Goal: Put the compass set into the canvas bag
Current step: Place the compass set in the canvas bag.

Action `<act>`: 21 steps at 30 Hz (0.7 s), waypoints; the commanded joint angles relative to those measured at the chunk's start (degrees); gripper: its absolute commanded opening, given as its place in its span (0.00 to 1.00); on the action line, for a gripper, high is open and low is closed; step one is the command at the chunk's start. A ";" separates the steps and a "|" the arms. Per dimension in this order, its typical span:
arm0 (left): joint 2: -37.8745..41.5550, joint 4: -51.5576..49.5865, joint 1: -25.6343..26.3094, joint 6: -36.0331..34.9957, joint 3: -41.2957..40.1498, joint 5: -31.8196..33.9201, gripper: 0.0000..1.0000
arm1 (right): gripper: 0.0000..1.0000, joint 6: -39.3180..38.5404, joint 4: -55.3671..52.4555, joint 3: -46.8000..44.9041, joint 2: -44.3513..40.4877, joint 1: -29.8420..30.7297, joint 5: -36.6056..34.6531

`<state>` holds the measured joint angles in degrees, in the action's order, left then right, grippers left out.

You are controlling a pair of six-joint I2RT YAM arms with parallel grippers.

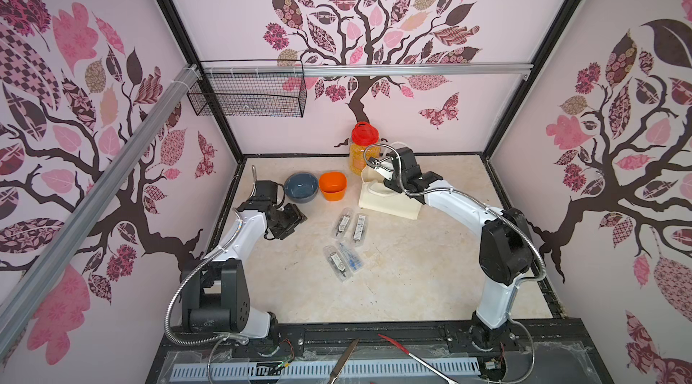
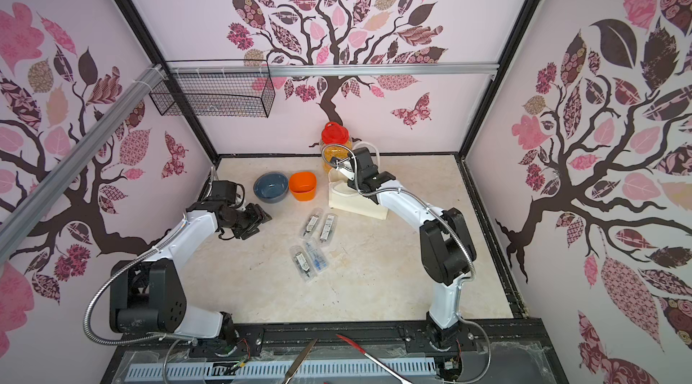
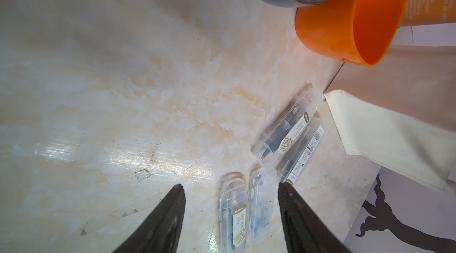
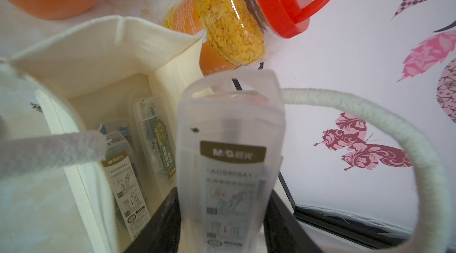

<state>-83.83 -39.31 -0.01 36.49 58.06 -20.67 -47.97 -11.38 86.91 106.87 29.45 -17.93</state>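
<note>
While the cream marbled tabletop (image 1: 430,269) sits boxed in by pale walls (image 1: 486,108) printed with pink-and-brown trees, you have the canvas bag (image 1: 389,206) at far centre, just right of the orange cup (image 1: 332,185) and beside the red-lidded jar (image 1: 361,150). Your right gripper (image 4: 220,204) is clamped on a compass set (image 4: 232,160) over the bag's open mouth (its fingers are cut off at the frame edge). Three more cases (image 4: 125,172) lie inside, partly hidden by a handle (image 4: 49,153). Your left gripper (image 3: 232,185) stands open and empty at the left. Four loose cases (image 1: 360,227) lie mid-table.
</note>
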 commanded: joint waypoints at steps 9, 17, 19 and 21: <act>0.57 -0.24 0.27 -0.45 1.20 0.40 0.64 | 0.56 -1.52 0.15 -0.54 2.81 -0.12 0.26; 0.34 -0.33 0.35 -0.28 1.18 0.28 0.64 | 0.58 -1.59 0.00 -0.26 3.30 -0.35 0.69; 0.59 -0.31 0.31 -0.24 1.18 0.28 0.64 | 0.58 -1.52 0.14 -0.34 3.47 -0.32 0.79; 0.89 -0.35 0.36 -0.39 1.09 0.36 0.64 | 0.59 -1.23 0.30 -0.08 3.37 -0.27 0.78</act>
<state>-83.83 -39.33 0.05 36.53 58.06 -20.64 -49.34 -10.85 85.67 108.05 29.43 -17.76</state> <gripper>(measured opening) 0.640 0.591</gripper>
